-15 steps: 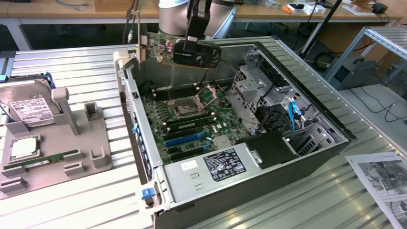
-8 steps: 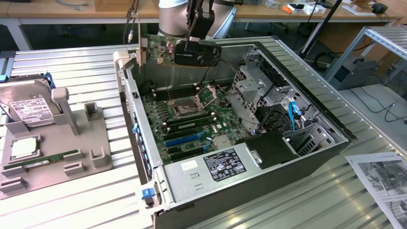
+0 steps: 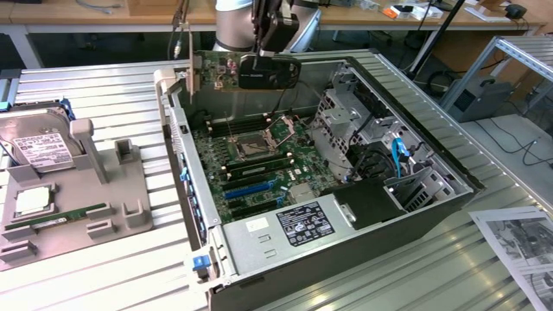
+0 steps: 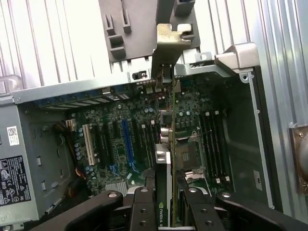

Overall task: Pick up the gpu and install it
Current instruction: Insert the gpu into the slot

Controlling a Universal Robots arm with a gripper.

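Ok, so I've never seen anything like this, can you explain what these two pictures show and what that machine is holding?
The machine is a robot arm with a gripper, a two-fingered clamp. One picture comes from a camera off the arm, the other from a camera on the arm's wrist, looking down past the fingers. An open computer case lies on a ribbed metal table. The gripper is clamped on a graphics card, held above the circuit board inside. On the exterior view's left a grey tray holds a hard drive and a memory stick.
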